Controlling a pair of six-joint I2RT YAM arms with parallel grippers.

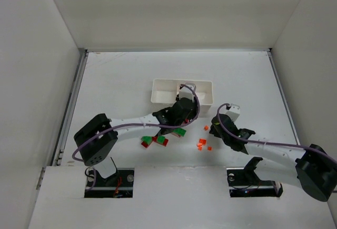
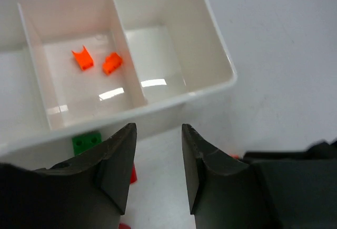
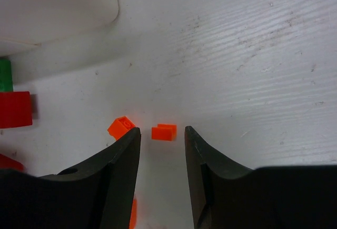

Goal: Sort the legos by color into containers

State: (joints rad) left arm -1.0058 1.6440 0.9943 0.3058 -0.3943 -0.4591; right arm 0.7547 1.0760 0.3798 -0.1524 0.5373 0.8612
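Note:
The white tray (image 1: 163,98) stands at mid-table, and the left wrist view shows two of its containers. One compartment (image 2: 58,97) holds two tiny orange pieces (image 2: 82,58). The end compartment (image 2: 158,55) beside it is empty. My left gripper (image 2: 158,131) hovers open at the tray's near wall with nothing between its fingers. A green brick (image 2: 87,142) and a red brick (image 2: 132,173) lie just below it. My right gripper (image 3: 162,129) is open low over the table. One orange piece (image 3: 164,132) lies loose at the jaws' mouth, and another (image 3: 121,126) lies by the left fingertip.
Green and red legos (image 1: 155,140) lie in a cluster in front of the tray, with one green brick (image 1: 179,132) under the left arm. Loose orange pieces (image 1: 201,142) are scattered between the two grippers. White walls enclose the table on three sides.

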